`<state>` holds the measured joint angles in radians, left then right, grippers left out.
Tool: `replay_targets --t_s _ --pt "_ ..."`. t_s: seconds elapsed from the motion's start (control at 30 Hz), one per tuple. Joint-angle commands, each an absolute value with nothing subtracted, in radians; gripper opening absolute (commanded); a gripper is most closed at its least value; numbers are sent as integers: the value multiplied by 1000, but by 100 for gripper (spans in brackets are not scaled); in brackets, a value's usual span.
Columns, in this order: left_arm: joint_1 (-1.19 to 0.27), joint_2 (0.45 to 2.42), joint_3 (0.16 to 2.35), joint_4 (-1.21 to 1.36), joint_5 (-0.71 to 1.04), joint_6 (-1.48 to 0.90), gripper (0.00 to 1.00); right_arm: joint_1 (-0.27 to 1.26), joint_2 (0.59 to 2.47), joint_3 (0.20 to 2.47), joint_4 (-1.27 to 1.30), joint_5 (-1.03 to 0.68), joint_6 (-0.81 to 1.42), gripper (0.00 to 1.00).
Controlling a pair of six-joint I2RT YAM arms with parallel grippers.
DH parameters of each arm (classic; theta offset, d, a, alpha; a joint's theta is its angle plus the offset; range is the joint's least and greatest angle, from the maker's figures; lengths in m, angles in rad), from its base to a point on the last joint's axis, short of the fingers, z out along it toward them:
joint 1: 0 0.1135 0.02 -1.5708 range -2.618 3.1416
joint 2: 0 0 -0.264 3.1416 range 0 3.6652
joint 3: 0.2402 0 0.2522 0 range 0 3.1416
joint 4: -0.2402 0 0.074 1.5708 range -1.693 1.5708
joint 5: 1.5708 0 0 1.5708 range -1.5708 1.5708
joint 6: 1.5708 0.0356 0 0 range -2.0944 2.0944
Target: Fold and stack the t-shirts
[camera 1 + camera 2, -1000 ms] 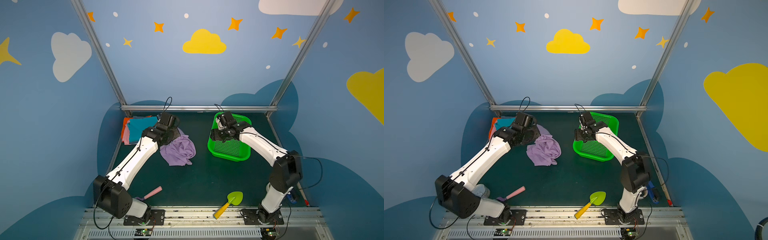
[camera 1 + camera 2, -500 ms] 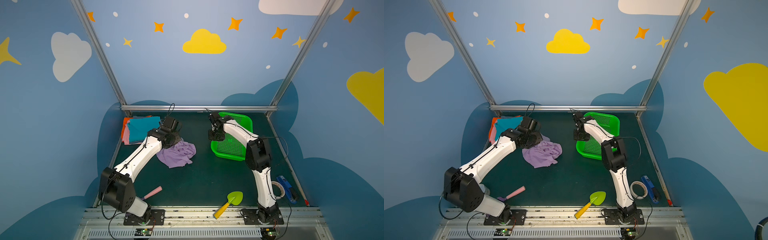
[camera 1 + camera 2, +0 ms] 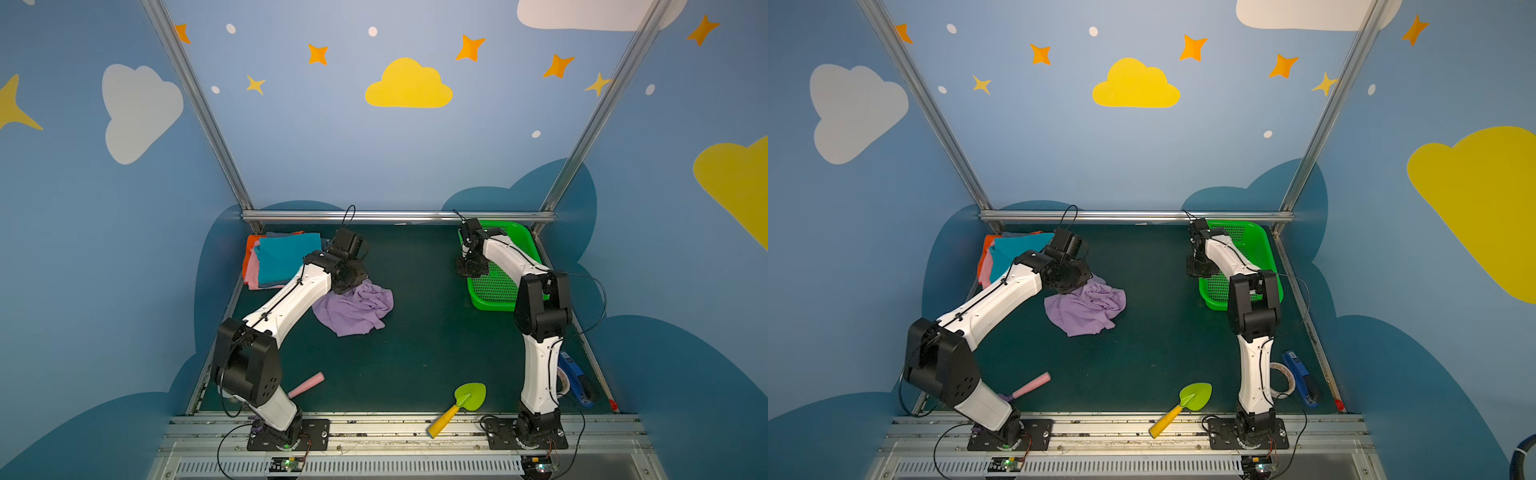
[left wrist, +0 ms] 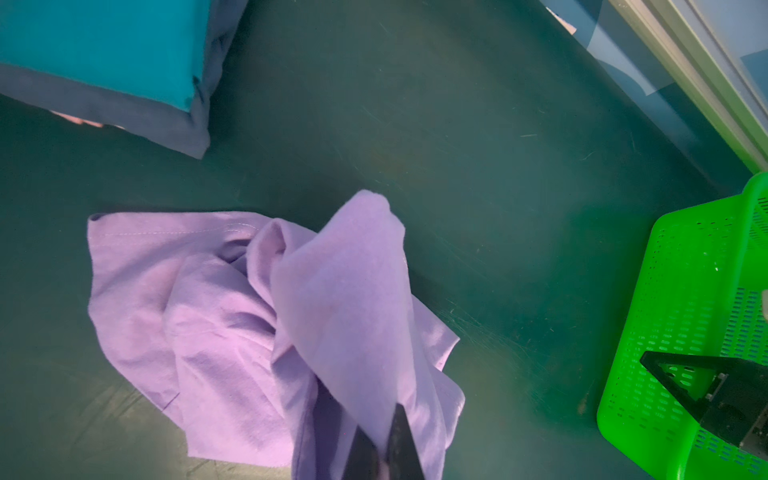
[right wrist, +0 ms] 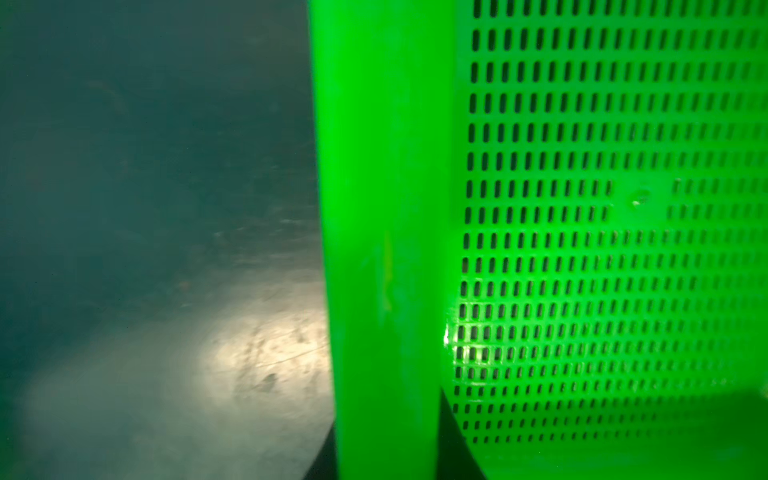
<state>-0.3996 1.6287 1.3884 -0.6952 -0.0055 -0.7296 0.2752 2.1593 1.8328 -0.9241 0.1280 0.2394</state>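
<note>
Left jaws pinch a fold of the crumpled lavender t-shirt [image 4: 232, 324], the rest heaped on the desk [image 4: 457, 124] beneath them. Right jaws clamp the green basket [image 5: 382, 249] rim between them.

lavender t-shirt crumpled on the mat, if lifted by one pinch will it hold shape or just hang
Probably just hang: the crumpled lavender cloth t-shirt drapes in soft folds, only one peak rising to the shut left gripper. Likely light, since that thin pinch holds the fold up. Pushed, it would probably bunch on the dark green mat rather than slide whole.
</note>
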Motion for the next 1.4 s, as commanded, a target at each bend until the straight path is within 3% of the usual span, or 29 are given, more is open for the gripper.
replay_targets --t_s 0.0,0.47,0.7,1.03,1.37 --pt "-398 1645 1418 -727 9 -726 4 248 2173 1877 -931 133 204 12" --pt "-400 1719 1470 -747 26 -757 4 74 2256 1996 -950 80 153 9" --pt "-404 1757 1506 -757 31 -762 4 48 2335 2108 -987 5 119 13" --pt "-423 1781 1542 -777 31 -760 5 62 2375 2191 -1011 -33 112 41" --pt "-450 1737 1534 -779 23 -758 11 111 2143 2090 -1007 51 163 50"
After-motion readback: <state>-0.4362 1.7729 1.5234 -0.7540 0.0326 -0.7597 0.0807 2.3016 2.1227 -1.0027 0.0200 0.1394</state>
